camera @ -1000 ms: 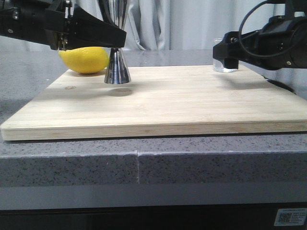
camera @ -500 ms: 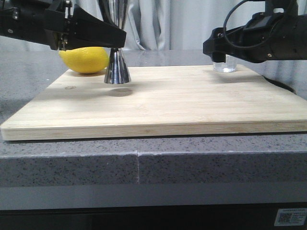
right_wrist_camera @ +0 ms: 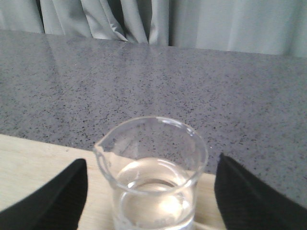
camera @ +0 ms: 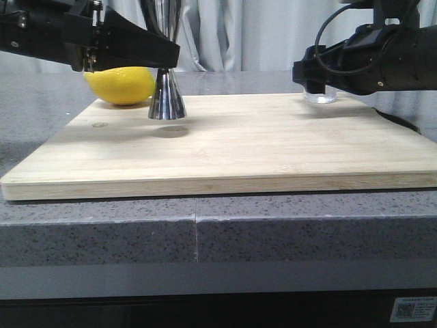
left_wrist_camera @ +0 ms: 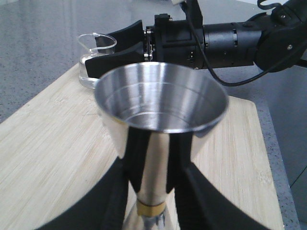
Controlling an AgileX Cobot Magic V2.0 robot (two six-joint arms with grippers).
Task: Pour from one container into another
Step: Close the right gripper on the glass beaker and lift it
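Left gripper (left_wrist_camera: 146, 201) clamped on jigger (left_wrist_camera: 160, 120) at waist, jigger upright just above board (camera: 225, 147) beside lemon (camera: 121, 85). Jigger cup looks empty. Right gripper (right_wrist_camera: 151, 191) spread wide, fingers either side of beaker (right_wrist_camera: 153, 177), not touching. Beaker at far right board corner, holds clear liquid. Progress: early. Beaker not grasped, no lift, no pour. Left: close, lift, carry to jigger, tip.

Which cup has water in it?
The clear glass beaker between the right gripper's open jaws. The shiny steel jigger looks empty inside.
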